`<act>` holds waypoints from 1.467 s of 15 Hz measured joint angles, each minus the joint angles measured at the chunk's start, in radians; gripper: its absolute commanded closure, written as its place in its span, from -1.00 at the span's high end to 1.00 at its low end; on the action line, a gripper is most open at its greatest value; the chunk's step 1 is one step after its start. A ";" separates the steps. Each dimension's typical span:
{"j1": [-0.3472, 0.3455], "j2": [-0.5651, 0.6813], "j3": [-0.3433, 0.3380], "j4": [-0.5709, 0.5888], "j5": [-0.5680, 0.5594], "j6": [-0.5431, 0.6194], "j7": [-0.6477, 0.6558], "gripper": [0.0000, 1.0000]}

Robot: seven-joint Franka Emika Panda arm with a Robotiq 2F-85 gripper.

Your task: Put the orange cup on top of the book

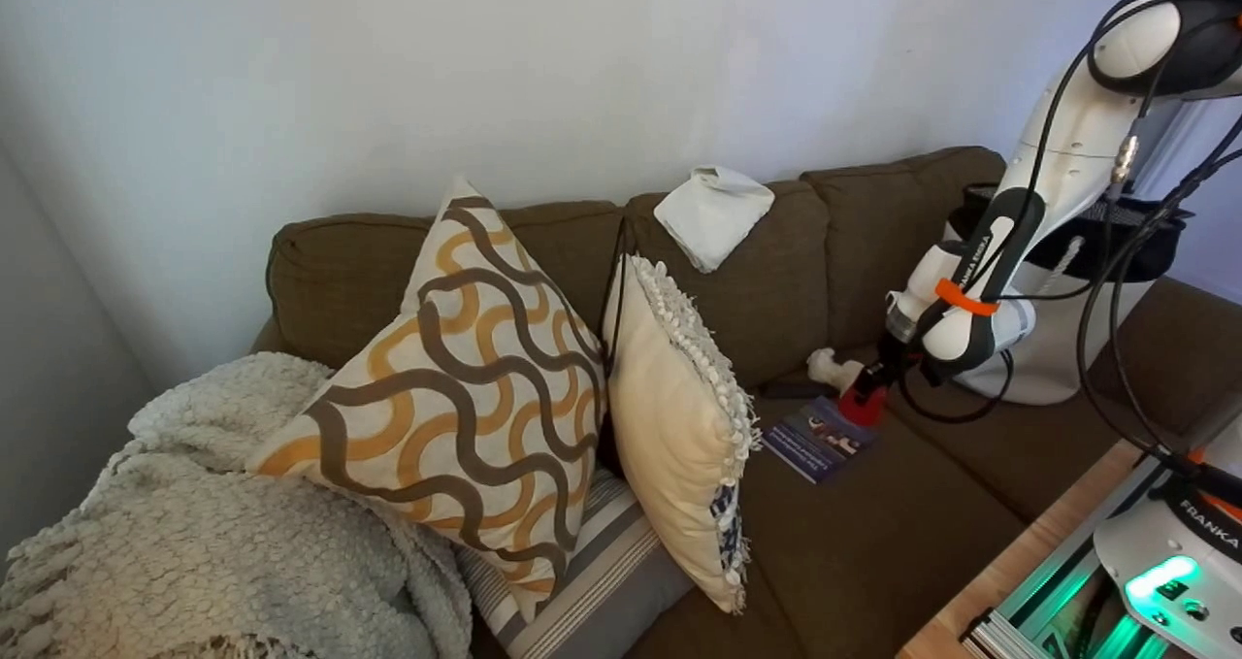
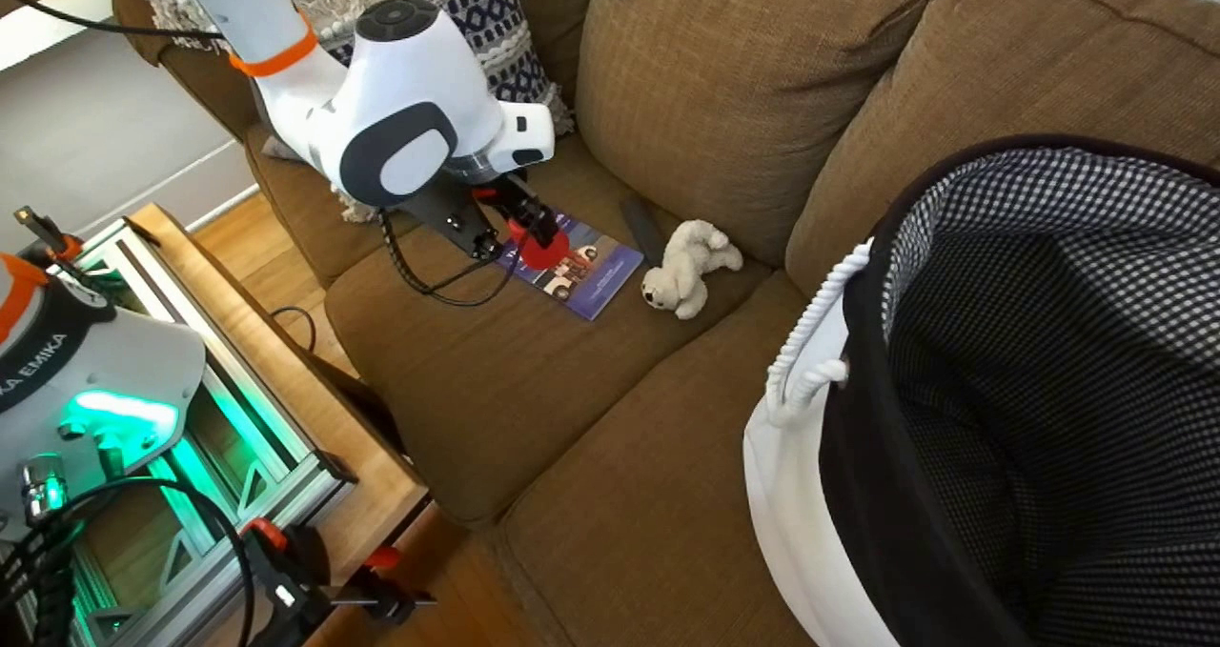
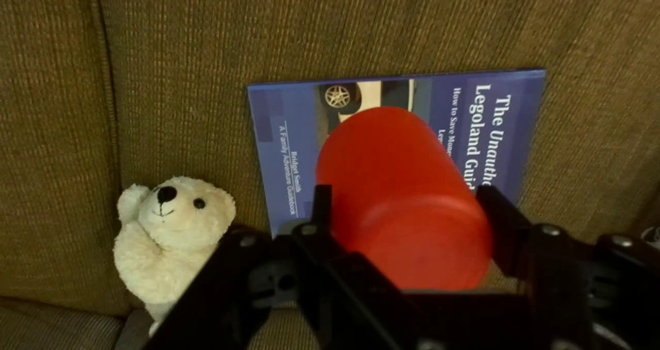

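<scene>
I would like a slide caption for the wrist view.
Gripper holding the red cup over the book, with a cream plush bear nearby.

Orange cup (image 3: 402,195): smooth, reads strongly red; clasped from two opposite sides, in front of part of the book (image 1: 813,441) in all three views; in an exterior view its outline widens downward; contact with the cover cannot be told

Book: thin, blue-purple, flat on the sofa seat (image 2: 496,371), cover up; white title legible in part, "Legoland Guid", plus the line "Bridget Smith" and a photo band showing a vehicle wheel; cup hides the middle of the cover in the wrist view
</scene>
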 measured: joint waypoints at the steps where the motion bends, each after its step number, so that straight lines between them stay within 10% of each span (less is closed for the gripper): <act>1: -0.071 -0.013 0.052 0.015 -0.004 -0.070 -0.008 -0.12; 5: -0.325 -0.024 0.218 0.100 0.115 -0.261 -0.140 -0.12; 10: -0.416 0.030 0.229 0.245 0.249 -0.314 -0.233 -0.12; 22: -0.237 0.275 0.174 0.537 0.314 -0.470 -0.235 -0.12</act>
